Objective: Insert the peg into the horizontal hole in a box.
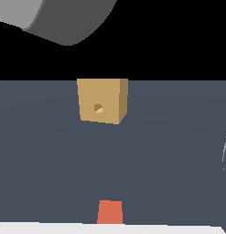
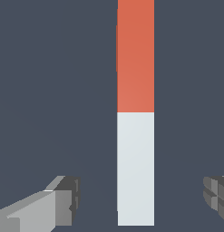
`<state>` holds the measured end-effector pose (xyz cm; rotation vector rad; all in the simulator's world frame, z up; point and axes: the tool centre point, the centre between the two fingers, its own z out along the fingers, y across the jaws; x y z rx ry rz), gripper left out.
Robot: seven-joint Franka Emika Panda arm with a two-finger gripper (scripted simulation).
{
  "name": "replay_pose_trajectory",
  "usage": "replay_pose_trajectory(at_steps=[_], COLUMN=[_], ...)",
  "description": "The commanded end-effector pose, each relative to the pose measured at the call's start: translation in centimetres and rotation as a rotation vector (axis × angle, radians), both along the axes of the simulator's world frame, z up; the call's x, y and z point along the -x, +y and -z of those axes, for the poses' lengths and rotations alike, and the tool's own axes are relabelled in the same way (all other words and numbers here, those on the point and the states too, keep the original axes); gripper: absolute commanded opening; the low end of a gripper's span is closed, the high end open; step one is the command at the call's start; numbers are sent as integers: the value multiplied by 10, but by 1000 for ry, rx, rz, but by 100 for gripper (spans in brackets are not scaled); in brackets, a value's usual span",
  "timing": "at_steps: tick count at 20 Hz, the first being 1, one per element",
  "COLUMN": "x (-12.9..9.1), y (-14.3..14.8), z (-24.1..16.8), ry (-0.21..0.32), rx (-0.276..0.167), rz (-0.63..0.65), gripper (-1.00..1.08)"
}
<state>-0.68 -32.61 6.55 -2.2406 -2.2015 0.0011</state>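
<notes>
The exterior view is showing the tan box (image 1: 102, 100) sitting on the dark blue-grey counter (image 1: 45, 151), far from the camera, near the line where the counter is meeting the black background. The small dark square hole (image 1: 98, 108) is lying a little below the middle of the front face of the box and is facing toward the camera. At the near edge of the counter only the orange-red end of the peg (image 1: 110, 212) is appearing, well apart from the box and roughly in line with it, slightly to the exterior view's right of the hole. A large grey part of the arm (image 1: 64, 20) is hanging in the upper corner on the exterior view's left.

The wrist view is looking down on the peg (image 2: 135, 113), which is lying flat on the counter (image 2: 50, 90), one half orange-red and one half pale grey-white. The fingers (image 2: 141, 199) are standing wide apart, one on each side of the pale half, and they are not touching the peg. Nothing is being held between them.
</notes>
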Motion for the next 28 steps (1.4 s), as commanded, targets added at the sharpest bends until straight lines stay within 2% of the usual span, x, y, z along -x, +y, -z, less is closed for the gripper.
replay_pose_trajectory(at_steps=[1, 11, 17, 18, 28], x=[0, 0, -1, -1, -1], y=[0, 0, 0, 0, 0], z=[1, 43, 50, 50, 50], ry=[0, -1, -1, -1, 0], rx=[0, 0, 0, 0, -1], rz=[-1, -1, -1, -1, -2], gripper=[100, 100, 100, -100, -100])
